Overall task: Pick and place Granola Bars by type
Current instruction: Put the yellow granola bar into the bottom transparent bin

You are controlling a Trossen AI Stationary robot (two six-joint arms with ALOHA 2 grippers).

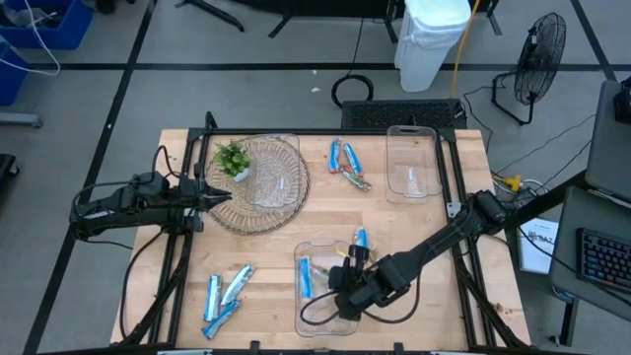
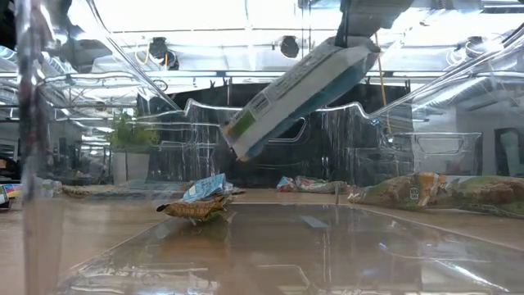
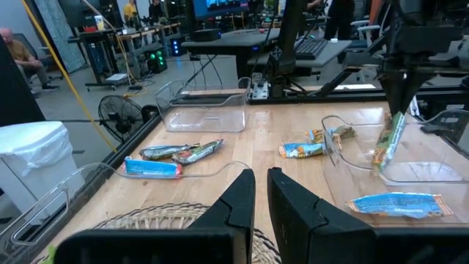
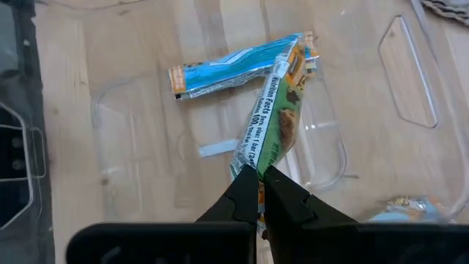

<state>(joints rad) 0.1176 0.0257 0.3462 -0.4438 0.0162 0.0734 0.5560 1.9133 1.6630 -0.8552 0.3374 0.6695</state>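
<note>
My right gripper is shut on a green-and-white granola bar, over the near clear container. In the low view the bar hangs tilted above the container's floor. A blue bar lies on that floor. More bars lie on the table at the far middle, at the near left and just beyond the near container. My left gripper waits by the wicker tray, its fingers a narrow gap apart with nothing between them. My right gripper pinches one end of the green bar's wrapper between its two fingertips, coming slanting down from above. The bar runs on from the fingers along their line. It hangs tilted, its free end lowest, clear of the container floor.
A second clear container stands at the far right of the table. The wicker tray holds a small green plant. Black frame rails run along the table's sides.
</note>
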